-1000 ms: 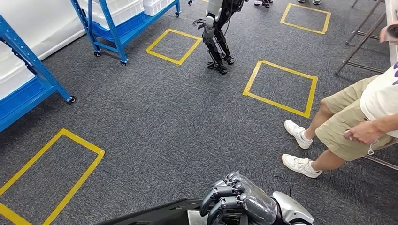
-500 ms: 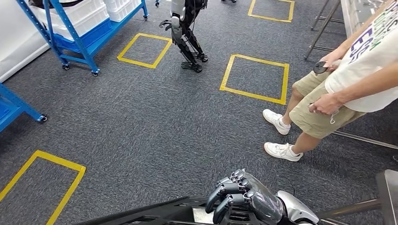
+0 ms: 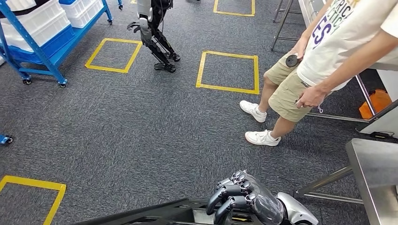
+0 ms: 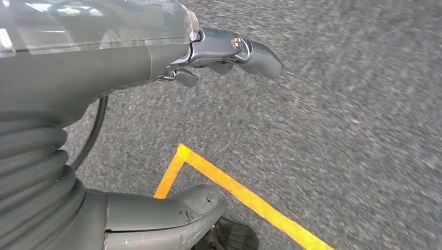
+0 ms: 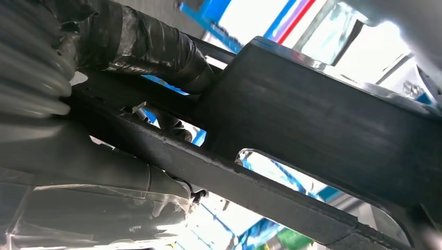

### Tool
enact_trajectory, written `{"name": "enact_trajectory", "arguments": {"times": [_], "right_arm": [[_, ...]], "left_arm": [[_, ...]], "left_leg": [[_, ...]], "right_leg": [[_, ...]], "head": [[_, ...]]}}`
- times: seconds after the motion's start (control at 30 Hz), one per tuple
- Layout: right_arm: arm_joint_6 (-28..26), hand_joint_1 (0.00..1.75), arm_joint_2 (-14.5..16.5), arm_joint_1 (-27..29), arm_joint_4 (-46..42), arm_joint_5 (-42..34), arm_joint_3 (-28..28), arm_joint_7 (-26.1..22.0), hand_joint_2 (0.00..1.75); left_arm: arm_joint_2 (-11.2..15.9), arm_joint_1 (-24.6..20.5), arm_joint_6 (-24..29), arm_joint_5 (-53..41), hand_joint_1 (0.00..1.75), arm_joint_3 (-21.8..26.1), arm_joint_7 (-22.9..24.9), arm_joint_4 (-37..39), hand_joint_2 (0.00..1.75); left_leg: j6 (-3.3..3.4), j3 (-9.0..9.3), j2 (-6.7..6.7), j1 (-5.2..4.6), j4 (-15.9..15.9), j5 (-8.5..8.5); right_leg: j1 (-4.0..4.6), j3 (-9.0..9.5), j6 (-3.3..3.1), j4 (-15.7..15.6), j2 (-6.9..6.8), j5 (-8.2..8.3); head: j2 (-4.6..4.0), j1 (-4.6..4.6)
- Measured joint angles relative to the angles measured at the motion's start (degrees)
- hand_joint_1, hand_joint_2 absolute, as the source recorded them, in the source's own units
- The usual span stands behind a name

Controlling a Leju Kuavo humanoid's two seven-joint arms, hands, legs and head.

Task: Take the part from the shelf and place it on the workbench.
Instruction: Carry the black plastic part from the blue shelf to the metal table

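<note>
In the head view my right hand sits low in front of my body, its fingers curled over the top of a flat black frame-like part that reaches out to the left. The right wrist view looks along that black part from beneath, with the hand's fingers wrapped on it. My left hand hangs over the grey carpet, fingers and thumb apart, holding nothing. A corner of the metal workbench shows at the right. The blue shelf with white bins stands far back on the left.
A person in a white shirt and khaki shorts stands close on the right, beside the workbench. Another humanoid robot stands at the back. Yellow tape squares mark the carpet. An orange object lies under the bench frame.
The camera has swung to the right: shelf, tape squares and person slid leftward in the picture and the workbench corner came into view. My right hand keeps its hold on the black part.
</note>
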Motion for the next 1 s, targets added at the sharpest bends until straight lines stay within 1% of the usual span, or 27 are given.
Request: {"name": "enact_trajectory", "arguments": {"times": [0.03, 0.07, 0.1, 0.13, 0.17, 0.2, 0.23, 0.3, 0.33, 0.37, 0.4, 0.43, 0.47, 0.5, 0.53, 0.57, 0.6, 0.67, 0.7, 0.73, 0.8, 0.83, 0.87, 0.9, 0.93, 0.97, 1.0], "right_arm": [[-0.41, 1.75, 0.25, -0.07, -0.19, 0.20, 0.01, -0.19, 1.75], [-0.81, 1.75, 0.52, -0.13, -0.39, 0.35, 0.01, -0.33, 1.75], [-1.17, 1.75, 0.81, -0.18, -0.53, 0.44, 0.04, -0.44, 1.75], [-1.52, 1.75, 1.09, -0.20, -0.66, 0.49, 0.09, -0.53, 1.75], [-1.77, 1.75, 1.33, -0.19, -0.78, 0.48, 0.15, -0.58, 1.75], [-1.94, 1.75, 1.56, -0.27, -0.91, 0.46, 0.24, -0.61, 1.75], [-2.07, 1.75, 1.81, -0.38, -1.03, 0.44, 0.33, -0.63, 1.75], [-2.18, 1.75, 2.22, -0.54, -1.15, 0.43, 0.50, -0.65, 1.75], [-2.20, 1.75, 2.38, -0.55, -1.15, 0.43, 0.57, -0.65, 1.75], [-2.20, 1.75, 2.47, -0.53, -1.15, 0.43, 0.63, -0.65, 1.75], [-2.20, 1.75, 2.52, -0.53, -1.15, 0.43, 0.67, -0.65, 1.75], [-2.20, 1.75, 2.57, -0.53, -1.15, 0.43, 0.69, -0.65, 1.75], [-2.20, 1.75, 2.63, -0.53, -1.15, 0.43, 0.72, -0.65, 1.75], [-2.20, 1.75, 2.70, -0.54, -1.14, 0.43, 0.73, -0.64, 1.75], [-2.20, 1.75, 2.76, -0.55, -1.14, 0.43, 0.75, -0.64, 1.75], [-2.21, 1.75, 2.82, -0.56, -1.14, 0.42, 0.77, -0.63, 1.75], [-2.22, 1.75, 2.86, -0.54, -1.14, 0.42, 0.79, -0.62, 1.75], [-2.25, 1.75, 2.88, -0.48, -1.15, 0.41, 0.86, -0.62, 1.75], [-2.27, 1.75, 2.88, -0.48, -1.15, 0.40, 0.90, -0.62, 1.75], [-2.28, 1.75, 2.88, -0.52, -1.16, 0.39, 0.95, -0.61, 1.75], [-2.27, 1.75, 2.88, -0.61, -1.16, 0.32, 1.04, -0.61, 1.75], [-2.25, 1.75, 2.88, -0.63, -1.14, 0.23, 1.11, -0.59, 1.75], [-2.21, 1.75, 2.88, -0.63, -1.10, 0.11, 1.21, -0.54, 1.75], [-2.17, 1.75, 2.88, -0.64, -1.06, -0.03, 1.34, -0.48, 1.75], [-2.14, 1.75, 2.88, -0.64, -1.01, -0.15, 1.50, -0.39, 1.75], [-2.13, 1.75, 2.89, -0.67, -0.96, -0.25, 1.67, -0.31, 1.75], [-2.14, 1.75, 2.90, -0.73, -0.92, -0.32, 1.83, -0.25, 1.75]], "left_arm": [[0.01, -0.02, -0.18, -0.06, 0.00, 0.00, -0.05, -0.01, 1.75], [0.01, -0.04, -0.30, -0.08, 0.00, 0.00, -0.10, 0.00, 1.75], [0.01, -0.07, -0.39, -0.12, 0.00, 0.00, -0.14, 0.00, 1.75], [0.02, -0.14, -0.45, -0.16, 0.00, 0.00, -0.16, 0.00, 1.75], [0.02, -0.24, -0.46, -0.22, 0.00, 0.00, -0.16, 0.01, 1.75], [0.02, -0.33, -0.47, -0.28, 0.00, 0.00, -0.15, 0.01, 1.75], [0.03, -0.36, -0.46, -0.36, 0.00, -0.01, -0.15, 0.02, 1.75], [0.05, -0.21, -0.44, -0.50, 0.00, -0.01, -0.15, 0.02, 1.75], [0.07, -0.09, -0.43, -0.55, 0.00, -0.01, -0.14, 0.02, 1.75], [0.07, 0.00, -0.42, -0.59, 0.00, 0.00, -0.14, 0.02, 1.75], [0.06, 0.05, -0.42, -0.60, 0.00, 0.00, -0.14, 0.02, 1.75], [0.06, 0.06, -0.42, -0.62, 0.00, 0.00, -0.14, 0.02, 1.75], [0.07, 0.05, -0.42, -0.63, 0.00, 0.00, -0.14, 0.02, 1.75], [0.09, 0.03, -0.42, -0.65, 0.00, 0.00, -0.15, 0.02, 1.75], [0.10, 0.03, -0.42, -0.65, 0.00, -0.01, -0.15, 0.02, 1.75], [0.10, 0.04, -0.42, -0.66, 0.00, -0.01, -0.14, 0.02, 1.75], [0.10, 0.05, -0.42, -0.66, 0.00, -0.01, -0.13, 0.02, 1.75], [0.11, -0.07, -0.41, -0.66, 0.00, -0.01, -0.13, 0.02, 1.75], [0.11, -0.18, -0.40, -0.66, 0.00, -0.01, -0.14, 0.02, 1.75], [0.11, -0.24, -0.41, -0.66, 0.00, -0.01, -0.15, 0.02, 1.75], [0.11, -0.11, -0.42, -0.65, 0.00, -0.01, -0.14, 0.02, 1.75], [0.13, 0.03, -0.42, -0.65, 0.00, -0.01, -0.11, 0.02, 1.75], [0.14, 0.13, -0.42, -0.64, 0.00, -0.01, -0.08, 0.02, 1.75], [0.16, 0.15, -0.43, -0.63, 0.00, 0.00, -0.04, 0.02, 1.75], [0.16, 0.09, -0.45, -0.63, 0.00, 0.00, 0.00, 0.02, 1.75], [0.16, 0.00, -0.50, -0.61, 0.00, 0.00, 0.02, 0.02, 1.75], [0.16, -0.07, -0.56, -0.59, 0.00, 0.00, 0.03, 0.02, 1.75]], "left_leg": [[-0.23, 0.14, 0.49, -0.14, 0.07, -0.19], [-0.47, 0.26, 0.98, -0.28, 0.13, -0.35], [-0.71, 0.35, 1.51, -0.40, 0.15, -0.45], [-0.94, 0.49, 2.08, -0.39, 0.11, -0.52], [-1.19, 0.55, 2.06, -0.28, 0.29, -0.81], [-1.46, 0.33, 1.25, -0.14, 1.05, -1.55], [-1.75, -0.40, -0.14, 0.02, 2.91, -2.90], [-2.14, -3.62, -3.17, 0.25, 10.03, -6.78], [-2.28, -5.51, -3.82, 0.29, 13.93, -8.29], [-2.35, -6.85, -4.06, 0.30, 16.50, -8.81], [-2.35, -7.22, -4.14, 0.34, 16.86, -8.09], [-2.32, -6.50, -4.31, 0.41, 14.86, -6.28], [-2.25, -4.91, -4.98, 0.54, 11.04, -3.81], [-2.12, -3.21, -6.37, 0.68, 7.04, -1.93], [-1.98, -1.89, -7.64, 0.79, 3.84, -0.68], [-1.83, -1.09, -8.64, 0.82, 1.94, -0.15], [-1.64, -0.88, -9.00, 0.75, 1.39, -0.27], [-1.06, -0.78, -7.81, 0.70, 1.01, 0.13], [-0.62, -0.72, -7.13, 0.76, 0.69, 0.41], [-0.17, -0.68, -6.40, 0.82, 0.36, 0.69], [0.38, -0.77, -4.89, 0.69, 0.04, 0.94], [0.48, -0.89, -4.09, 0.56, 0.04, 0.95], [0.51, -0.98, -3.29, 0.46, 0.06, 0.94], [0.50, -1.03, -2.53, 0.41, 0.06, 0.92], [0.46, -1.03, -1.85, 0.38, 0.07, 0.89], [0.39, -0.95, -1.25, 0.36, 0.07, 0.83], [0.27, -0.82, -0.72, 0.34, 0.07, 0.74]], "right_leg": [[0.24, 1.61, -0.28, -2.99, -0.87, 0.84], [0.48, 2.41, -0.55, -4.61, -1.41, 1.10], [0.72, 2.45, -0.77, -4.98, -1.26, 0.98], [0.66, 2.34, -1.05, -5.10, -0.50, 1.13], [0.54, 2.37, -1.33, -5.30, 0.08, 1.28], [0.40, 2.44, -1.70, -5.53, 0.64, 1.47], [0.23, 2.51, -2.07, -5.78, 1.17, 1.66], [0.17, 2.47, -2.51, -5.90, 2.32, 1.85], [0.19, 2.41, -2.58, -5.86, 2.98, 1.88], [0.22, 2.38, -2.59, -5.79, 3.69, 1.88], [0.23, 2.39, -2.58, -5.69, 4.40, 1.88], [0.22, 2.43, -2.55, -5.57, 5.11, 1.86], [0.20, 2.46, -2.46, -5.40, 5.81, 1.80], [0.22, 2.40, -2.30, -5.17, 6.49, 1.72], [0.22, 2.23, -2.07, -4.90, 7.14, 1.68], [0.19, 1.98, -1.75, -4.73, 7.76, 1.72], [0.12, 1.70, -1.38, -4.69, 8.38, 1.87], [-0.04, 1.31, -0.61, -4.81, 9.18, 2.20], [0.02, 1.02, -0.35, -4.36, 8.42, 1.86], [0.13, 0.34, -0.17, -2.99, 7.09, 0.87], [0.21, -2.55, 0.04, 3.24, 3.89, -2.81], [0.11, -4.41, 0.16, 7.16, 3.14, -4.66], [-0.01, -5.80, 0.28, 10.19, 2.78, -5.74], [-0.11, -6.27, 0.36, 11.38, 2.58, -5.77], [-0.17, -5.52, 0.38, 10.20, 2.34, -4.71], [-0.20, -3.65, 0.31, 6.94, 1.88, -2.92], [-0.13, -1.18, 0.13, 2.57, 0.83, -1.14]], "head": [[0.00, -0.02], [0.00, -0.03], [0.00, -0.06], [-0.01, -0.11], [0.00, -0.17], [0.00, -0.33], [0.00, -0.55], [0.00, -0.98], [0.00, -1.08], [0.00, -1.13], [0.00, -1.14], [0.00, -1.14], [0.00, -1.14], [0.00, -1.14], [0.01, -1.15], [0.01, -1.17], [0.01, -1.19], [0.01, -1.21], [0.00, -1.21], [0.01, -1.20], [0.01, -1.21], [0.01, -1.21], [0.00, -1.21], [0.00, -1.21], [-0.01, -1.20], [-0.01, -1.20], [-0.01, -1.20]]}}
